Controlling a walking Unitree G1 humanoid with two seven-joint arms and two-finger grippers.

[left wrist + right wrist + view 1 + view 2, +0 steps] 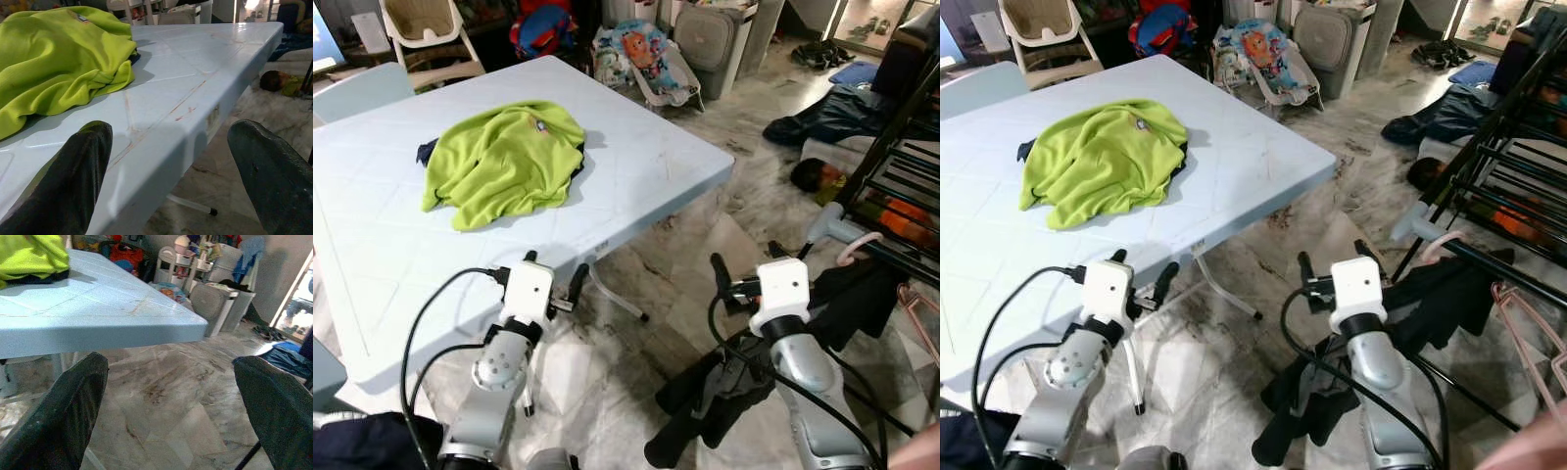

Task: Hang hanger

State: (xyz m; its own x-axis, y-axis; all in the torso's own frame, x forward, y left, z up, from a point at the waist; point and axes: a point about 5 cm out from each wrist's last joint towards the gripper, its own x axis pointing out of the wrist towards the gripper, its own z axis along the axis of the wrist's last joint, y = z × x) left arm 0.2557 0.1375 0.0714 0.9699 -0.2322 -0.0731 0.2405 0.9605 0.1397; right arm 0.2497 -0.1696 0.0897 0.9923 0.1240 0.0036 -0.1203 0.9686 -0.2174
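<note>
A pink wire hanger (pixel 1520 338) hangs at the far right, by the black clothes rack (pixel 899 168). A pink hook (pixel 1438 244) curves up above a dark garment (pixel 1442 294) draped near the rack's low bar. A lime green shirt (pixel 504 162) lies crumpled on the pale blue table (pixel 636 157). My left gripper (pixel 555 272) is open at the table's near edge, holding nothing. My right gripper (pixel 747 262) is open over the floor between the table and the rack, its fingers (pixel 63 421) spread wide.
Dark clothes (pixel 710 397) lie on the marble floor under my right arm. More clothes (pixel 827 113) are heaped beyond the rack. A baby bouncer (pixel 651 59), a grey bin (pixel 710 34) and a high chair (pixel 421 34) stand past the table.
</note>
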